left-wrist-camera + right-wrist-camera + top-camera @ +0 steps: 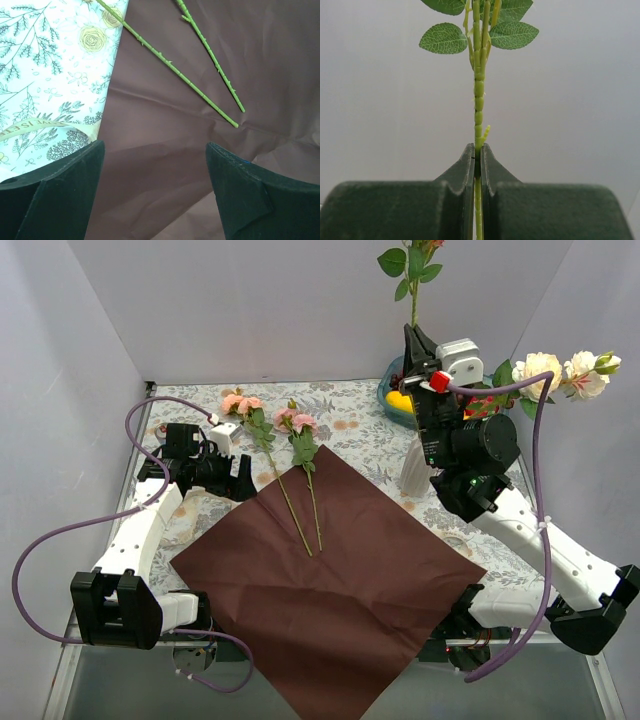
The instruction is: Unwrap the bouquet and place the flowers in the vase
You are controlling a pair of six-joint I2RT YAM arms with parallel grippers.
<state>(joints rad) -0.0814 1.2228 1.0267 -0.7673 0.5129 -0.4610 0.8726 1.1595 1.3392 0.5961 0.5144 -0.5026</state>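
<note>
**While one rose goes up, two wait on the paper**

Since the wrapping is already off, the dark red paper (330, 580) lies flat on the floral-print counter (350, 435) with two pink roses (298, 422) across it, stems on the sheet. My right hand (413, 340) holds a leafy rose stem (413, 300) upright close to the white vase (413, 475), which stands near the teal fruit bowl (390, 390); upright, I judge, so the stem can go in end first. Cream roses (560, 372) stick out to the right behind that arm; where their stems end I cannot tell. Plain pale walls close in the counter.

From my left wrist, my left hand (155, 146) hangs wide apart and empty over the paper's edge, short of both stem ends, a cream ribbon (45, 130) on the cloth beside it.

From my right wrist, the jaws are pinched tight on the stem below its leaves (445, 39), blank wall behind.
</note>
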